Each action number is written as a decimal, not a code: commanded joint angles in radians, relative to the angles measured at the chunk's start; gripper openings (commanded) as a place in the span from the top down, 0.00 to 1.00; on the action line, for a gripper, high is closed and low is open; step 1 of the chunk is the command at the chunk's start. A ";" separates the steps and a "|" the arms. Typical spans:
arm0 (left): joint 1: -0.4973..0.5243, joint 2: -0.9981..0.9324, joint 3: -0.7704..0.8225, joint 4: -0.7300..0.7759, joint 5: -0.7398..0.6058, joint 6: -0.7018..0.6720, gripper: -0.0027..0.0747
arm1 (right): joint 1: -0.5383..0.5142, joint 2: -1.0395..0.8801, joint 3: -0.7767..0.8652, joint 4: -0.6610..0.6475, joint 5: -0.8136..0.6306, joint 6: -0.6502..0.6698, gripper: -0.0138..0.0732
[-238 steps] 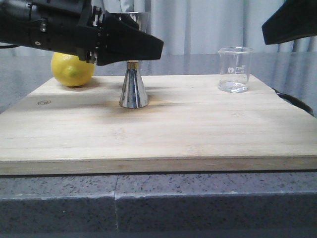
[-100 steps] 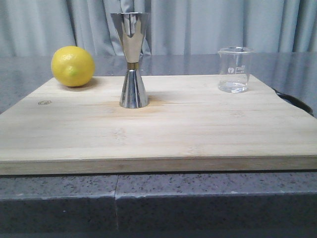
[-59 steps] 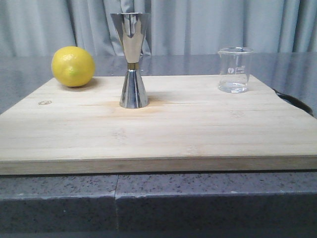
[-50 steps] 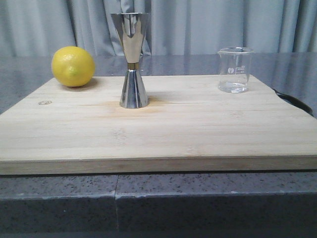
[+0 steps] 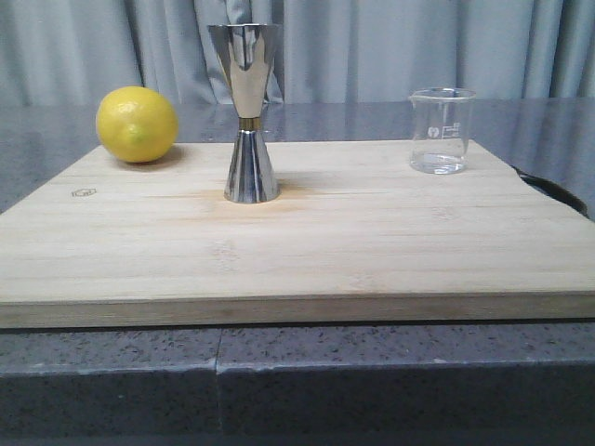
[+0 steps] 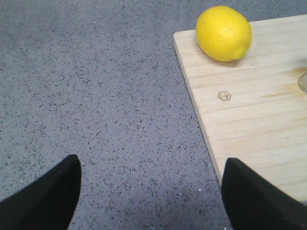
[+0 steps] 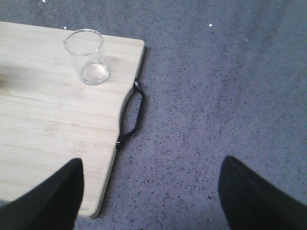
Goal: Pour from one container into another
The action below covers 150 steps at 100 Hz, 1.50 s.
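In the front view, a bamboo cutting board (image 5: 297, 232) is lying on a speckled grey stone counter (image 5: 297, 372), and everything else is sitting on it. The steel double jigger (image 5: 248, 111) is standing upright near the board's middle, toward its far edge, its thin gold band showing at the waist. The glass beaker (image 5: 442, 130) is standing upright near the board's far right corner, well apart from the jigger, with a trace of clear liquid at its bottom. A lemon (image 5: 137, 124) is resting at the board's far left corner. Neither arm is appearing in this view.

The left wrist view is showing what the front view is not: the left gripper (image 6: 153, 191), its two dark fingers (image 6: 43, 201) spread wide and pinching nothing, hovering over bare counter (image 6: 96, 96) just beside the board's left edge (image 6: 249, 96). The lemon (image 6: 223, 32) is lying at the board's corner, and a small hexagonal stamp (image 6: 223, 96) is marking the wood near it. Only a sliver of the jigger's base is peeking in at the frame edge.

The right wrist view is showing the right gripper (image 7: 151, 191), likewise spread wide and empty, hanging above the board's right edge (image 7: 48, 120). The beaker (image 7: 87, 56) is standing near the board's corner, clear of the fingers (image 7: 254, 191). A black handle (image 7: 133, 115) is curving along the board's side, which the front view is showing only as a dark sliver.
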 commanded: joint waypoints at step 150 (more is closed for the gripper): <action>0.171 -0.169 0.275 -0.045 -0.573 0.012 0.99 | -0.001 0.001 -0.025 -0.052 -0.076 0.004 0.89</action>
